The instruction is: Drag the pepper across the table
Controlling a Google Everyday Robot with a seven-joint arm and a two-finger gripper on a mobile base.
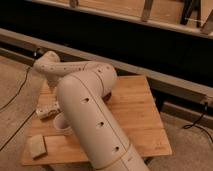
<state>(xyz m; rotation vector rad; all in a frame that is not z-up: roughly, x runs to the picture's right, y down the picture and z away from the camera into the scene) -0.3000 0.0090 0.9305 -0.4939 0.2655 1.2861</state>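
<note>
One arm fills the middle of my view, bent over the table with its gripper low near the table's 9 o'clock edge; that gripper is partly open, but I cannot tell whether it has hold of anything. At 6 o'clock from it, a good way off, a white cup stands on the planks, partly behind the arm, and a tan block lies flat toward the 7 o'clock corner. I cannot make out the pepper on the wood that shows, so I cannot say where it lies.
</note>
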